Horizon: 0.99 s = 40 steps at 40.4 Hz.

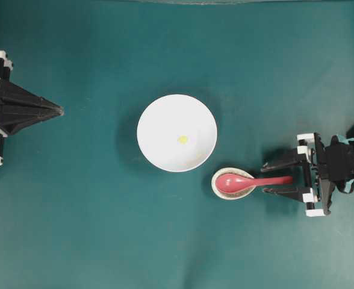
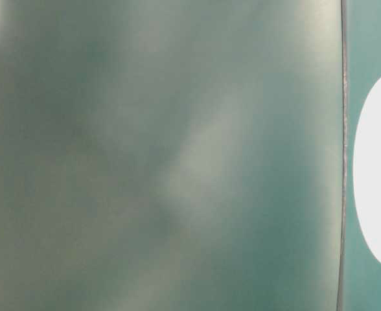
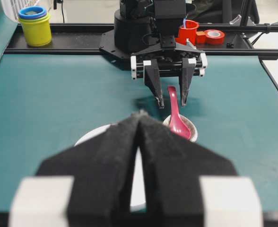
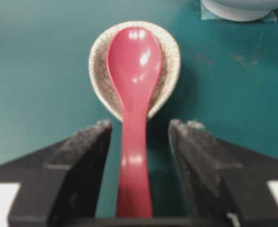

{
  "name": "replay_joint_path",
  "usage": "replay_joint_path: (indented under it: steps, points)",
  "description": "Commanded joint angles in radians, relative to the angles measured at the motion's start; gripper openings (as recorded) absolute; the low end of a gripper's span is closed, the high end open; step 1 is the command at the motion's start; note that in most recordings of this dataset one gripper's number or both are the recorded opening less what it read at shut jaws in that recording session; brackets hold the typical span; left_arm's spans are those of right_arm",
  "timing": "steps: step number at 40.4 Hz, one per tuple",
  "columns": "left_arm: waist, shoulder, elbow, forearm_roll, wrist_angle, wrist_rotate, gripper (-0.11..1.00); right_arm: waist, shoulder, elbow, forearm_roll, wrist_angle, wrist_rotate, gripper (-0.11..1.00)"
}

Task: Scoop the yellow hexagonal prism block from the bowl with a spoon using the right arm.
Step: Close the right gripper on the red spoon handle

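Note:
The white bowl (image 1: 177, 132) sits mid-table with the tiny yellow hexagonal prism block (image 1: 182, 139) inside it. The pink-red spoon (image 1: 249, 180) rests with its head in a small speckled spoon rest (image 1: 216, 185), handle pointing right. My right gripper (image 1: 266, 177) is open, its two fingers either side of the handle with gaps on both sides. In the right wrist view the spoon (image 4: 134, 118) runs between the fingers of the right gripper (image 4: 140, 126). My left gripper (image 1: 59, 111) is shut and empty at the left edge; the left gripper (image 3: 140, 116) points toward the bowl (image 3: 89, 135).
Stacked yellow and blue cups (image 3: 35, 26), a red cup (image 3: 188, 30) and red tape (image 3: 214, 36) sit behind the table's far edge beside the right arm's base. The table-level view is a blur with a white bowl part (image 2: 378, 172) at its right.

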State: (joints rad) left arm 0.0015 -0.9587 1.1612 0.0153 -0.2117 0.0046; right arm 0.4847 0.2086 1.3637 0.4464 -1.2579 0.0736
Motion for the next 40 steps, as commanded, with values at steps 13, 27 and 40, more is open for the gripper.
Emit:
replay_joint_path:
  steps: [13, 27, 40]
  points:
    - [0.002, 0.008, -0.021, 0.003, -0.003, 0.000, 0.02, 0.006, -0.006, -0.008, 0.002, 0.017, 0.000, 0.58]
    - [0.002, 0.008, -0.021, 0.003, -0.003, 0.002, 0.02, 0.006, -0.006, -0.011, 0.002, 0.015, 0.000, 0.55]
    - [0.002, 0.008, -0.021, 0.003, -0.003, 0.000, 0.02, 0.006, -0.005, -0.011, 0.003, 0.017, 0.000, 0.45]
